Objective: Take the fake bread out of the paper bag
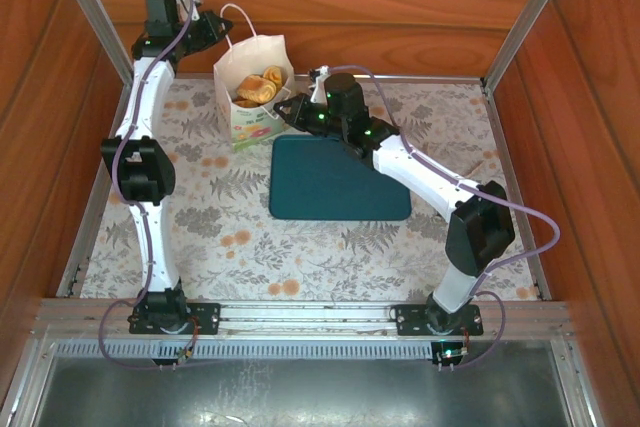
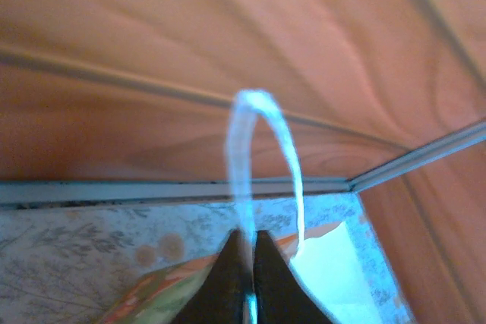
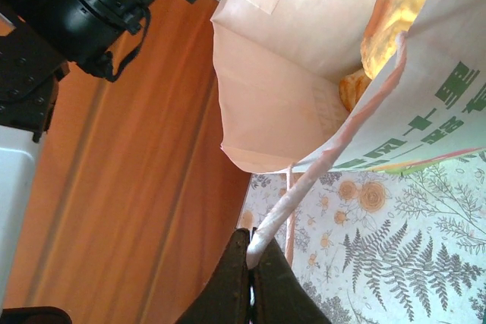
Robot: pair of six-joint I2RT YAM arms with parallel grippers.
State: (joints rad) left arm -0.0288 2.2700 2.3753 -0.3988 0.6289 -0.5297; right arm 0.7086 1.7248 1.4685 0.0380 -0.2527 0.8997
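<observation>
**Item 1: paper bag** point(image 1: 255, 97). It is standing upright left of centre on the bench point(image 1: 300, 247), mouth open to the top, printed panel facing you, just beyond the dark green mat point(image 1: 335, 179). Thin paper walls are likely making it light, easily creased and quick to tip or slide if you pull sideways.

**Item 2: fake bread** point(image 1: 258, 85). The golden pieces are lying inside the bag, heaped toward the top. The right wrist view is showing two or three of them point(image 3: 391, 13) against the inner wall; how many lie beneath cannot be told. They are probably light and firm-skinned, with rounded, possibly slick surfaces. You are best taking hold across the narrow middle of the topmost piece, coming straight down through the mouth.

**Item 3: left hand** point(image 2: 253, 237). Its fingers are pressing together on the rear cord handle point(image 2: 262, 104), which is looping up in front of the wooden wall.

**Item 4: right hand** point(image 3: 250, 244). It is pinching the front cord handle point(image 3: 304, 180) at the outer bend of its loop, fingers shut on it.

**Handling note.** With both hands occupying the handles, you are holding the mouth spread, yet neither is free to reach in. You are likely needing to let one go while the other is steadying the bag. Thin cord may slip or tear its glued patch under a hard tug.
</observation>
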